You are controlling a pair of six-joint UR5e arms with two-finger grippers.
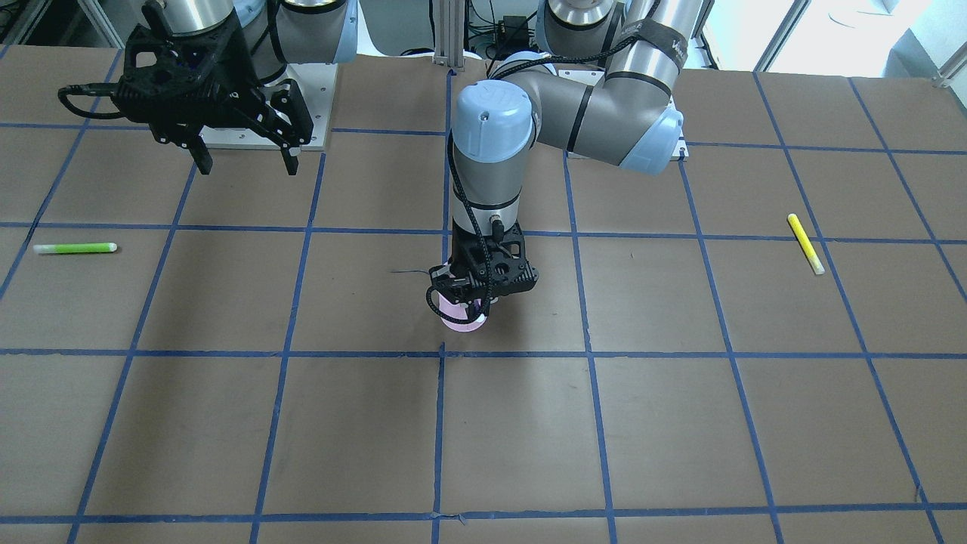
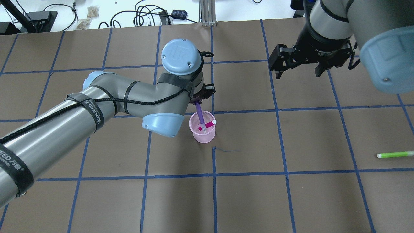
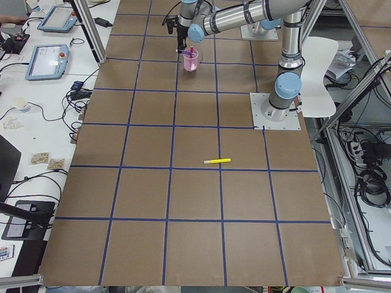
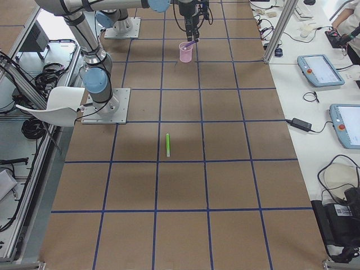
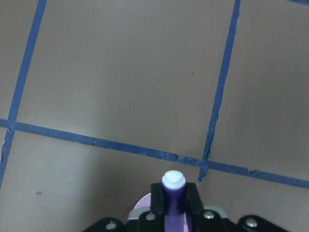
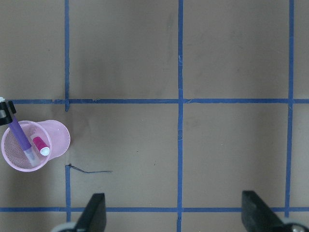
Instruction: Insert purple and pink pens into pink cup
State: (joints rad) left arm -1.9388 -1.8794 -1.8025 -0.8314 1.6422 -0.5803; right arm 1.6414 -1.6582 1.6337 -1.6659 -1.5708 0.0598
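The pink mesh cup stands near the table's middle. The pink pen leans inside it. My left gripper is right above the cup's rim and is shut on the purple pen, whose lower end reaches into the cup. The left wrist view shows the purple pen clamped between the fingers, white cap up. The right wrist view shows the cup with both pens in it. My right gripper is open and empty, held high to the cup's right.
A green pen lies at the table's right side. A yellow pen lies on my left side. The brown table has a grid of blue tape. A thin dark thread lies beside the cup.
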